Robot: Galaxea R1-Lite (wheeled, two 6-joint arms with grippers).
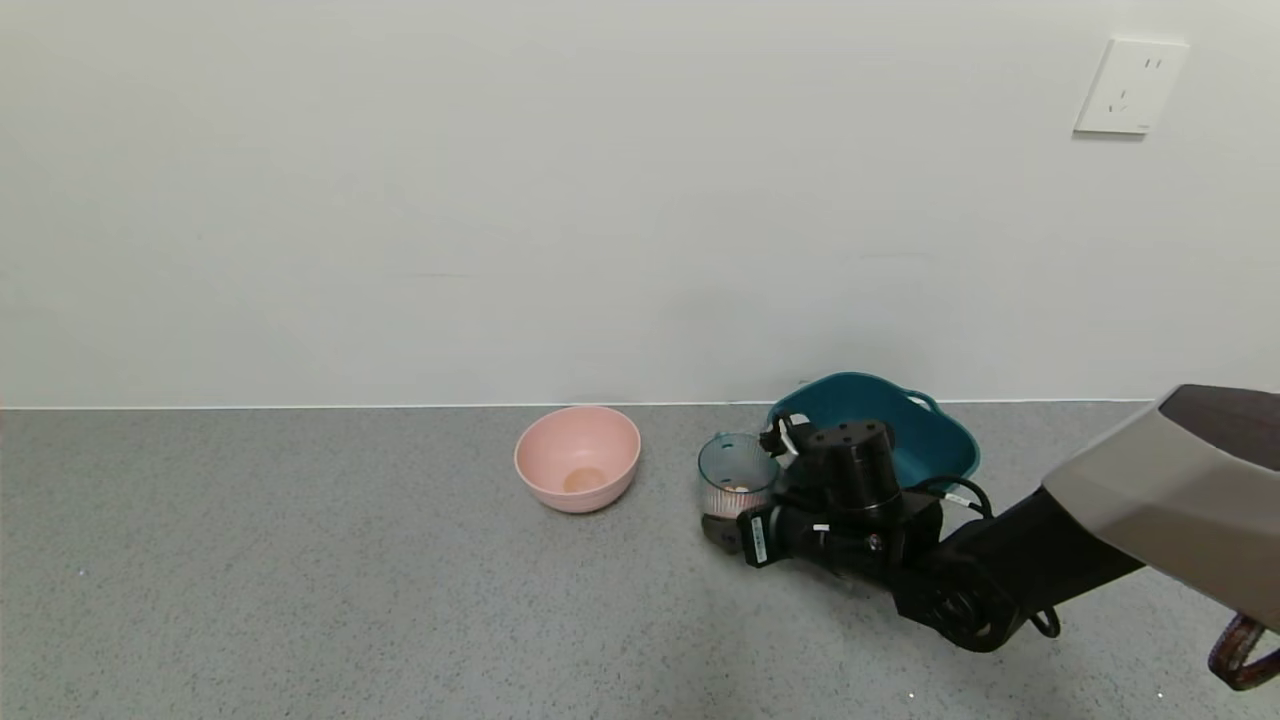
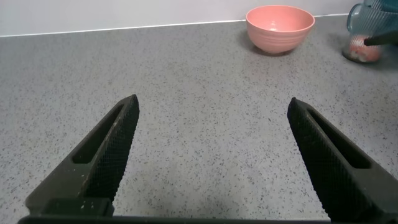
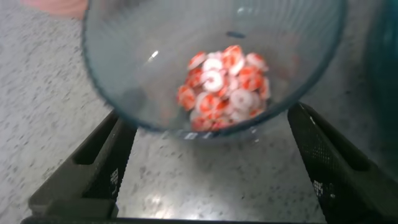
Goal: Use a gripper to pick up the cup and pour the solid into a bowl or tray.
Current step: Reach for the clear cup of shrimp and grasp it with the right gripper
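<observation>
Blue-tinted ribbed cup point(image 1: 737, 470), orange-red and white solid point(image 3: 224, 84), teal tub point(image 1: 925, 430) — pink bowl point(image 1: 578, 458)

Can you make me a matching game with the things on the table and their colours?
Things:
1. cup
2. round bowl
3. tub
4. little round pieces

Colours:
A. pink
B. orange-red and white
C. dark teal
D. see-through blue

Pairs: 1-D, 2-A, 3-C, 4-B
</observation>
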